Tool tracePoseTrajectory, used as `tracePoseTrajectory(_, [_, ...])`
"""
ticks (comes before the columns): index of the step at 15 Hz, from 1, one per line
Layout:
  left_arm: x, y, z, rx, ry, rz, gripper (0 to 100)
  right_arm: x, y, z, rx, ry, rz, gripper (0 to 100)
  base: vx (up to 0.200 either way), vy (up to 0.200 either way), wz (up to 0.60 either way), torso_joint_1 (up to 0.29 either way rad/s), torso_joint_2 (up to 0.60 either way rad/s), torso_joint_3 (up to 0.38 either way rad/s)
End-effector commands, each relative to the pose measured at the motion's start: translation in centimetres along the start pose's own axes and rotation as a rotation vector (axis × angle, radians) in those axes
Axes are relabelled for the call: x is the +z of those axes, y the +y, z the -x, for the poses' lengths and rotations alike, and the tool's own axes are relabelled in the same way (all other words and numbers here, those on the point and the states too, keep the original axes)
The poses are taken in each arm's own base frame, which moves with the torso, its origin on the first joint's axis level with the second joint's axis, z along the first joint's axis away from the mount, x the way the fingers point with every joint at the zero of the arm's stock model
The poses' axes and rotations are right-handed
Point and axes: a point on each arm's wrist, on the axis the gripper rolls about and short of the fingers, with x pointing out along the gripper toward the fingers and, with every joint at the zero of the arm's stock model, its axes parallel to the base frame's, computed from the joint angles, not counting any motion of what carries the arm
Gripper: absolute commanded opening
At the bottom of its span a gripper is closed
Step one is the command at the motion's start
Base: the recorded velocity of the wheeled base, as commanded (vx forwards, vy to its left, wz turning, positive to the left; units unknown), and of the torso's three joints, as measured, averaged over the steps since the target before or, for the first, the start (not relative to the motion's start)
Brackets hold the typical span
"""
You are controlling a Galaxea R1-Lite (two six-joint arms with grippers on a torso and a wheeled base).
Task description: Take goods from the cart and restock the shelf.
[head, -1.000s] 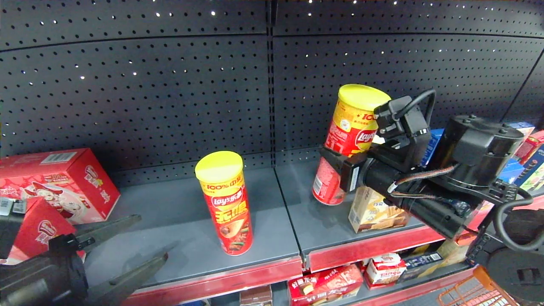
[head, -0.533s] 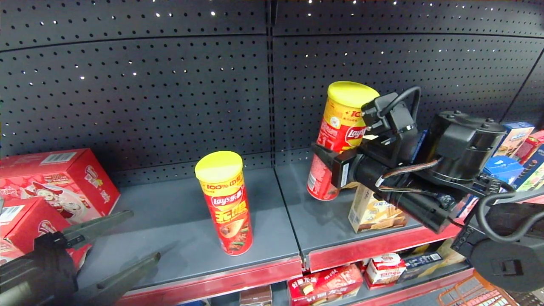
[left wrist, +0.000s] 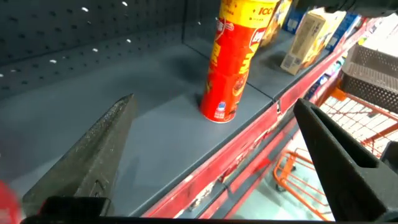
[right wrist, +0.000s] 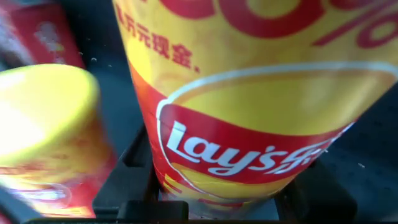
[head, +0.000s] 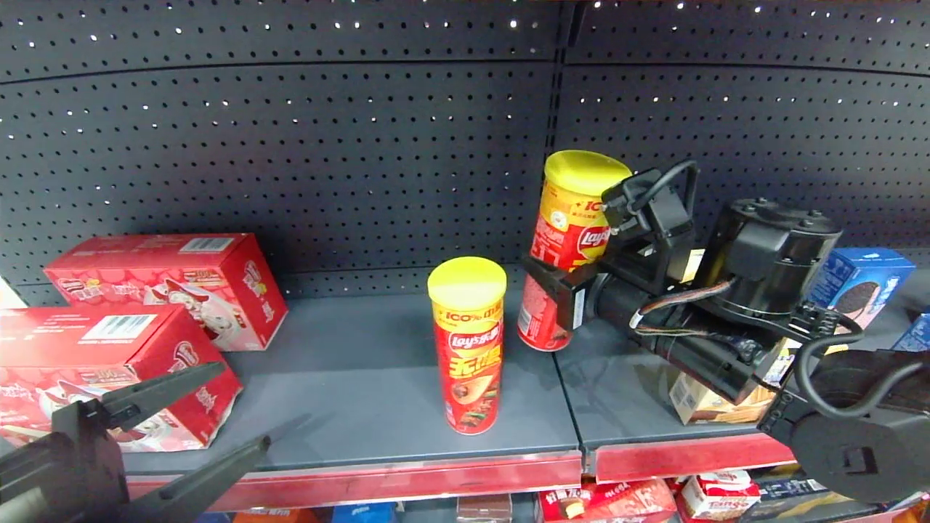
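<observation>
A red and yellow chip can (head: 468, 344) with a yellow lid stands upright near the front of the grey shelf (head: 363, 407); it also shows in the left wrist view as the can (left wrist: 233, 62). A second chip can (head: 567, 240) is held tilted just above the shelf, behind and to the right of the first. My right gripper (head: 552, 290) is shut on its middle; the held can (right wrist: 249, 124) shows up close in the right wrist view, with the standing can's lid (right wrist: 43, 106) beside it. My left gripper (head: 211, 410) stands open low at the front left, holding nothing.
Two red boxes (head: 182, 280) (head: 94, 363) lie at the shelf's left. A tan box (head: 701, 403) and blue boxes (head: 857, 280) stand to the right. More packets (head: 617, 497) fill the shelf below. An orange cart (left wrist: 336, 168) stands in front of the shelf.
The head camera has turned, shifting the whole scene to the right. My right gripper has carried its can leftward, closer to the standing can. The left gripper has stayed open.
</observation>
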Motion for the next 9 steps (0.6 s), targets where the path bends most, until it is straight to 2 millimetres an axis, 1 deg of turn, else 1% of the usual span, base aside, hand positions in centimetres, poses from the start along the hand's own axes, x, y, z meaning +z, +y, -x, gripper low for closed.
tracePoseTrajectory(1, [-0.1, 0.0, 0.0, -0.002, 0.005, 0.004, 100, -0.1, -0.1, 0.0, -0.001, 0.000, 0.000, 0, 0.000, 0.000, 0.00, 0.000, 0.00, 0.000])
tracePoseTrajectory(3, [-0.1, 0.0, 0.0, -0.001, 0.006, 0.005, 100, -0.1, -0.2, -0.2, 0.004, -0.007, 0.003, 0, 0.000, 0.000, 0.00, 0.000, 0.00, 0.000])
tracePoseTrajectory(4, [-0.1, 0.0, 0.0, -0.001, 0.006, 0.005, 100, -0.1, -0.6, -0.4, 0.050, -0.022, 0.003, 0, 0.000, 0.000, 0.00, 0.000, 0.00, 0.000])
tracePoseTrajectory(6, [-0.1, 0.0, 0.0, -0.002, 0.005, 0.004, 100, -0.3, -1.9, -0.7, 0.125, -0.037, 0.003, 0, 0.000, 0.000, 0.00, 0.000, 0.00, 0.000])
tracePoseTrajectory(7, [-0.1, 0.0, 0.0, -0.002, 0.005, 0.004, 100, -0.8, -3.5, -1.3, 0.163, -0.062, 0.013, 0, 0.000, 0.000, 0.00, 0.000, 0.00, 0.000])
tracePoseTrajectory(8, [-0.1, 0.0, 0.0, -0.002, 0.005, 0.004, 100, -1.2, -4.1, -1.7, 0.173, -0.068, 0.017, 0, 0.000, 0.000, 0.00, 0.000, 0.00, 0.000])
tracePoseTrajectory(9, [-0.1, 0.0, 0.0, -0.002, 0.005, 0.004, 100, -1.4, -4.3, -1.7, 0.179, -0.065, 0.019, 0, 0.000, 0.000, 0.00, 0.000, 0.00, 0.000])
